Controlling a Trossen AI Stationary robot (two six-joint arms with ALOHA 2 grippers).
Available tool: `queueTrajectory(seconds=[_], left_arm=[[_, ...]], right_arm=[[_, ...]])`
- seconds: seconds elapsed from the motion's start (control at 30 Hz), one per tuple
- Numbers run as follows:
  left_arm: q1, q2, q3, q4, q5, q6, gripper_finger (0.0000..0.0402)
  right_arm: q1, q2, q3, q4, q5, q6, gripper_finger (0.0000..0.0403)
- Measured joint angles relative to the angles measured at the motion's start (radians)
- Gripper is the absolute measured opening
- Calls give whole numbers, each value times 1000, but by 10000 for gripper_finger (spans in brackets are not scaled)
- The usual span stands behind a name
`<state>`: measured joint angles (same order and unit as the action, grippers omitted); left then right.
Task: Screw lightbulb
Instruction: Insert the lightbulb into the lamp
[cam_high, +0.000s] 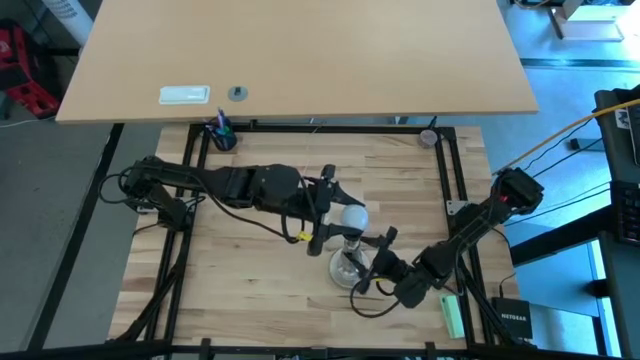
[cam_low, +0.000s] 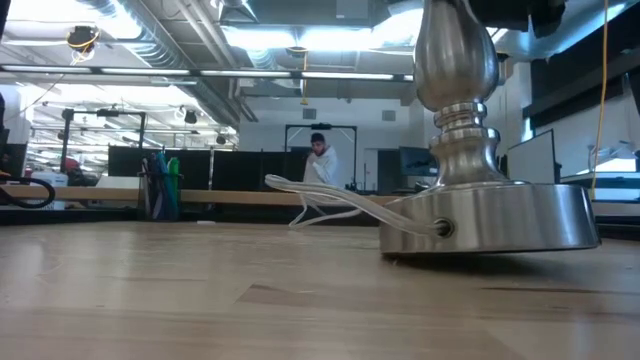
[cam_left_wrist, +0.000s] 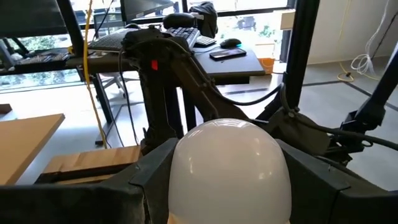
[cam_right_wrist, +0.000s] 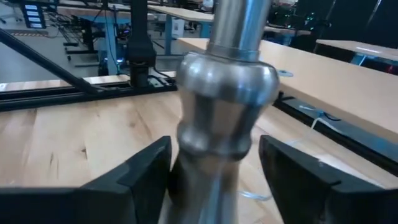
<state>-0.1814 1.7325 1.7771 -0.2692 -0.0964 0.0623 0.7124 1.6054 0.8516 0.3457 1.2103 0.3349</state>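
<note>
**Over the stand: bulb held at the socket**

Above the desk (cam_high: 240, 260), the left gripper (cam_high: 335, 215) clasped the bulb (cam_left_wrist: 229, 168) atop the stand (cam_low: 480, 190). The right gripper (cam_right_wrist: 214, 165) straddled the stem, contact unclear. Screwing appeared underway; next, turning the bulb with the stand braced.

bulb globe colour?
White, frosted-looking; the lightbulb shows best in the left wrist view, between the left end effector fingers.

My high camera looks down at an angle on the whole table (cam_high: 250, 260). The low one sits at tabletop level, close to the stand (cam_low: 487, 205). My wrist cameras crowd the lightbulb (cam_left_wrist: 229, 168) and the same stand.
</note>
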Motion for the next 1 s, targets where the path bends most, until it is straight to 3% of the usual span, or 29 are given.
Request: queueTrajectory(seconds=[0.2,0.53,0.7,0.87,1.0], left_arm=[[0,-1,0,-10,4,1,221],[-19,-11,-2,-14,-3,44,221],[-40,-15,-2,-14,-14,81,221],[-37,-16,1,-42,23,87,221],[-13,-16,1,-45,159,80,221]], right_arm=[[-18,-1,0,17,-37,10,136],[-48,-106,-7,-107,-97,-139,136],[-131,-222,-60,-155,-364,-210,136],[-246,-302,-149,-2,-845,-399,136],[-357,-315,-171,44,-1264,-432,136]])
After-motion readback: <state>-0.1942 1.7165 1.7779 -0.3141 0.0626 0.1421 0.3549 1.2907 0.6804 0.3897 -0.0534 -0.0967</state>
